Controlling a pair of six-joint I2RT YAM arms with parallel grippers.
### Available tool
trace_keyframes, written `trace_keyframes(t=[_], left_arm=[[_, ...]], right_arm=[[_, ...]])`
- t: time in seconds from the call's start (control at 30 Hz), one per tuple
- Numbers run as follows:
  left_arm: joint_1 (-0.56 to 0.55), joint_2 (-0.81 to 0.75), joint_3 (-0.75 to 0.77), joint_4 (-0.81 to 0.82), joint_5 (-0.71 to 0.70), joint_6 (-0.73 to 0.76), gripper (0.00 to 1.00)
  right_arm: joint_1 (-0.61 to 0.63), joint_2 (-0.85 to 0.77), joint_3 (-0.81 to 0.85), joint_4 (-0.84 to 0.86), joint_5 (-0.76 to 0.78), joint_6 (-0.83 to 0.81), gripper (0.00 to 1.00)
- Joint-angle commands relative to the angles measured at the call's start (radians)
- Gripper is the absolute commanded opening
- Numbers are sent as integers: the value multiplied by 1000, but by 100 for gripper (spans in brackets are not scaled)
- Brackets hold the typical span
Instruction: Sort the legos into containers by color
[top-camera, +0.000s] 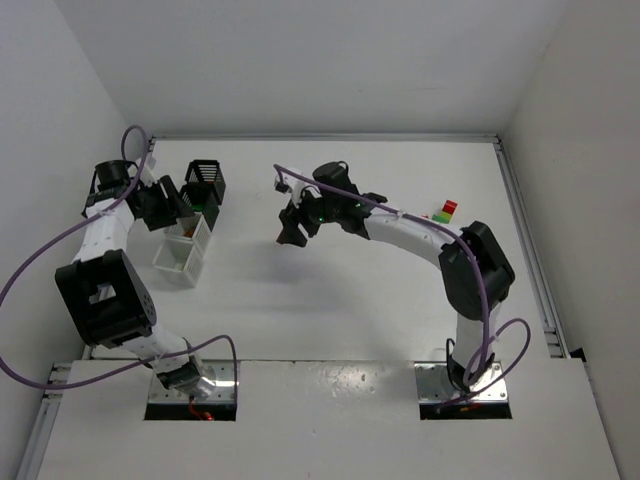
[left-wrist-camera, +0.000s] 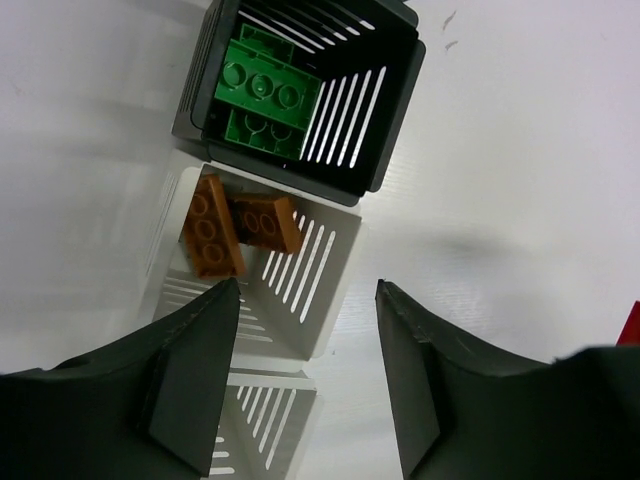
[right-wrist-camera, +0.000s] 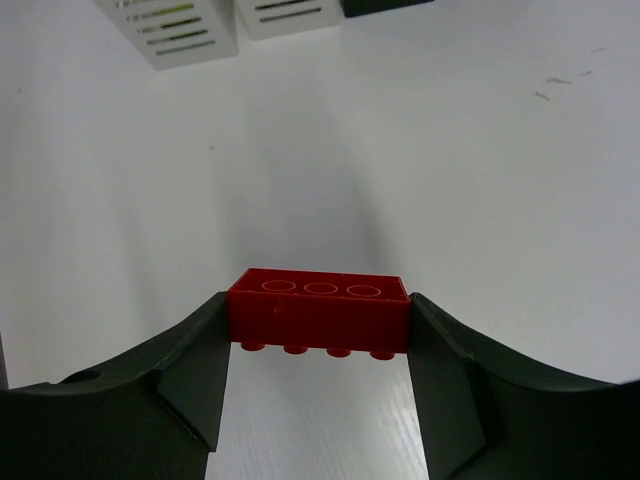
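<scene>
Your right pincer (right-wrist-camera: 318, 335) is closed on a red brick (right-wrist-camera: 320, 308), one finger on each short end, studs pointing to the bottom of the frame. In the overhead view it hangs at mid-frame over bare table (top-camera: 350, 300), and it looks to be lifted clear of the surface. The end-to-end hold probably lets the brick drop cleanly through a bin mouth. The row of containers (top-camera: 188, 240) sits well to its left, in the upper left of the overhead frame; two white ones show at the top left of the right wrist view. Your left pincer (left-wrist-camera: 308, 385) stands wide with nothing between its fingers, poised over the white container (left-wrist-camera: 330, 270) that holds two orange bricks (left-wrist-camera: 212, 235). The black container (left-wrist-camera: 395, 110) beyond it, toward the top of the frame, holds green bricks (left-wrist-camera: 262, 95). These two bins each hold one colour. A few loose legos (top-camera: 445, 212) wait at the right of the overhead frame, beside the right arm. Which bin takes red cannot be told.
</scene>
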Motion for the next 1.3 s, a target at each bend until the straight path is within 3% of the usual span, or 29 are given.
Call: trace_keyframes(t=[0.0,0.23,0.43,0.53,0.6,0.7,1.0,1.13,1.27], left_arm=[[-7,-54,31,11,5,13,63],[-7,-137,80,11,86,22,64],[4,-189,89,11,76,22,72],[29,-198,89,-9,66,33,72],[52,-218,80,-27,66,33,72],[62,-230,68,-38,66,42,72],[72,-253,44,-61,57,51,72],[72,-211,44,-79,141,73,72],[82,-140,46,-35,326,5,73]], right_arm=[[-23,25,98,107,-19,109,0],[-43,229,348,288,2,381,0],[-21,523,660,424,-41,432,0],[-21,684,892,476,-30,503,0],[-12,744,962,531,-5,533,0],[-12,786,981,661,33,548,0],[35,898,1073,802,113,524,0],[45,889,1047,863,96,524,0],[54,841,996,921,18,524,0]])
